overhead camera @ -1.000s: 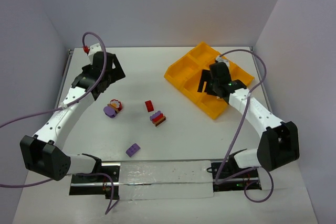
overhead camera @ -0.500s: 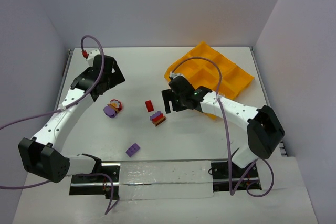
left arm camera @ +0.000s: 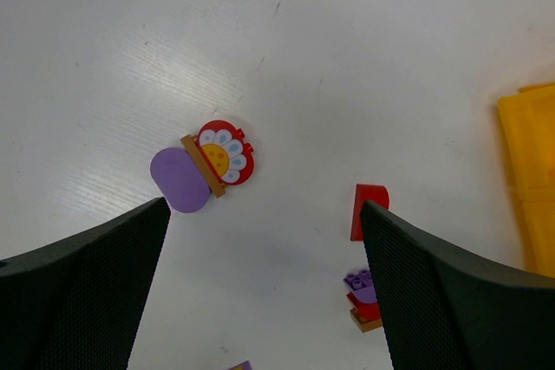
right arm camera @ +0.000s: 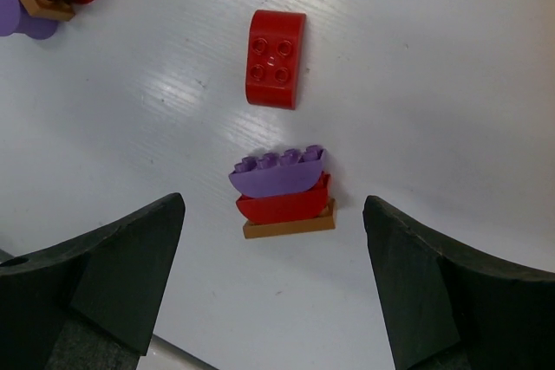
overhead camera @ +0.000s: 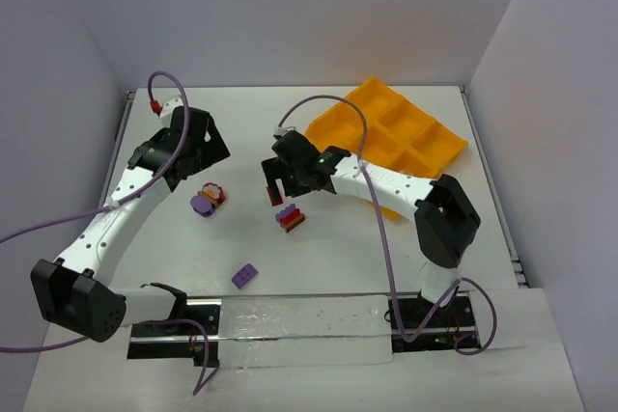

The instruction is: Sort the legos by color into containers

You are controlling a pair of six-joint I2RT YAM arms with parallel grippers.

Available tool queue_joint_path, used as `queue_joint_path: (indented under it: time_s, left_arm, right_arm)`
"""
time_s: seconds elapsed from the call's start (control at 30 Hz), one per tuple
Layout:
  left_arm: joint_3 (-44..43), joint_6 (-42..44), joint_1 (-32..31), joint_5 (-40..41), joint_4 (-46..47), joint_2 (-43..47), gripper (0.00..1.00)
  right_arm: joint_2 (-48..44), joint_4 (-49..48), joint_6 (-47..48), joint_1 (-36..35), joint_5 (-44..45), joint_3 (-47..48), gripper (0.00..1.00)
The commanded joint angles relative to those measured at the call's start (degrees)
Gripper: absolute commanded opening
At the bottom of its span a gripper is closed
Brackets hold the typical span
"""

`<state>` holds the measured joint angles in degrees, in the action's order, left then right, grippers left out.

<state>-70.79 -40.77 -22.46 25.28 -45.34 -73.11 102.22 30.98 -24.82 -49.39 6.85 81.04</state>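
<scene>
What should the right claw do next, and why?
Probably lower the right gripper straight down around the lone red brick. Its jaws are open with nothing in them, and the brick lies almost right below them. The purple-red-brown stack sits close by.

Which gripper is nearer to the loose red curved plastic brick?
Right. The right gripper hovers open almost directly above the red brick; the left gripper hangs open to its left, beyond the purple-and-red flower cluster.

— The table (right arm camera: 451, 67)?
— Matt white, finely ridged, faintly shiny. The red brick (right arm camera: 276, 58) is smooth glossy plastic (studs too).
— The tray (overhead camera: 415, 132)?
— Orange plastic, slight sheen. My left fingers (left arm camera: 78, 292) look matt black, finely dotted.
</scene>
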Motion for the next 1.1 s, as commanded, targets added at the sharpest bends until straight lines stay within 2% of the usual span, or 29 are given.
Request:
queue_joint_path:
  time_s: [0.0,0.17,0.33,0.6,0.77,0.97,1.07]
  left_arm:
    - [2.8,0.1,-0.4,-0.4,2.2,2.8,0.99]
    - [6.5,1.5,-0.4,-3.2,8.5,2.7,0.99]
    - [9.2,2.0,-0.4,-8.7,11.0,-0.6,0.99]
    - [10.4,2.8,-0.4,-11.1,9.5,0.4,0.99]
    - [10.6,3.6,-0.4,-8.2,9.3,3.3,0.99]
    - [9.0,4.5,-0.4,-2.7,5.1,3.4,0.99]
    - [8.4,4.5,-0.4,-1.3,4.0,4.6,0.99]
  right_arm:
    - [4.7,1.8,1.2,-0.4,0.5,4.6,0.91]
    - [10.1,2.4,1.6,-0.4,-2.6,9.1,0.91]
    - [16.4,5.2,1.2,-0.4,-1.9,16.0,0.91]
    - [24.2,7.8,-0.1,-0.3,0.8,24.7,0.86]
    - [26.7,7.7,-1.3,-0.4,2.1,26.5,0.77]
    - [26.8,7.6,-2.4,-0.4,5.0,23.9,0.65]
    - [26.3,7.0,-3.6,-0.4,5.0,22.2,0.51]
